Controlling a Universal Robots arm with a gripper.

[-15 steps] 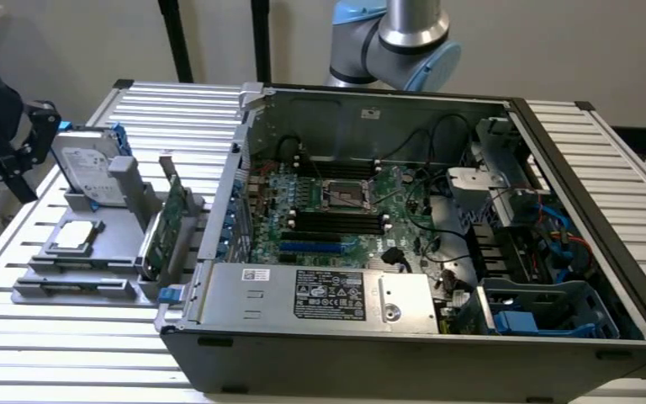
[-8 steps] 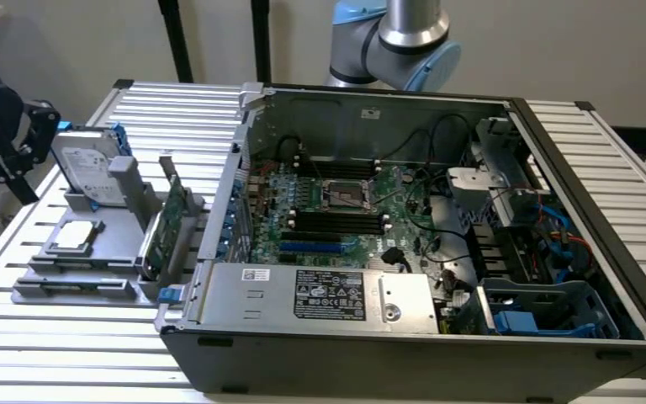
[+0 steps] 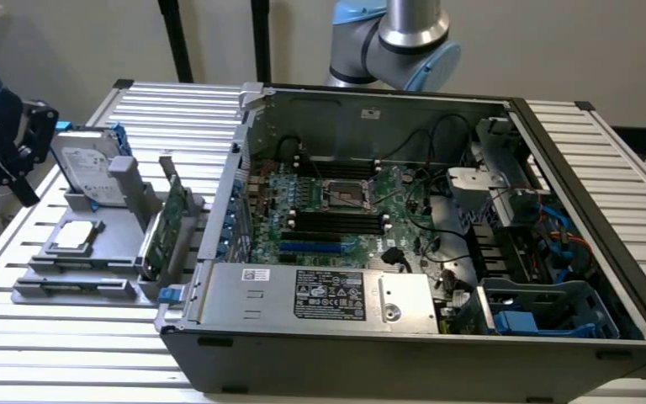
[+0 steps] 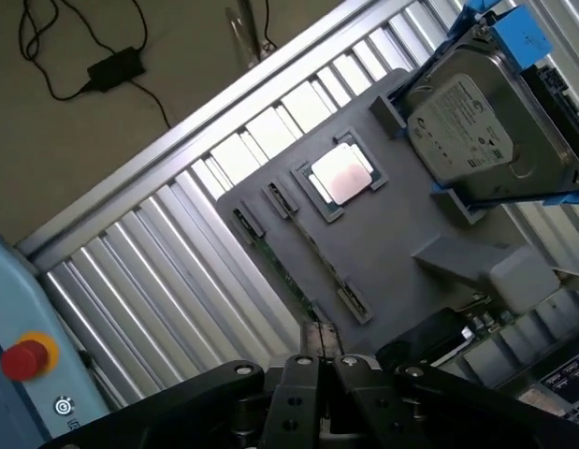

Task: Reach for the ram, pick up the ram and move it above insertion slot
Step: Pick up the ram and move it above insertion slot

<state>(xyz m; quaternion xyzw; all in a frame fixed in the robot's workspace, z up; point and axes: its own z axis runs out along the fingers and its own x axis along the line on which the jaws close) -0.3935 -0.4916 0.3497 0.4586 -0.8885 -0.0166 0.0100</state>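
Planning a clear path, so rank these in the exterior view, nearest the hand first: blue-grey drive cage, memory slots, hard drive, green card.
1. Hard drive: upright on the grey tray, right beside the hand.
2. Green card: on the tray's side next to the case.
3. Memory slots: inside the case.
4. Blue-grey drive cage: case corner, exterior view's right.
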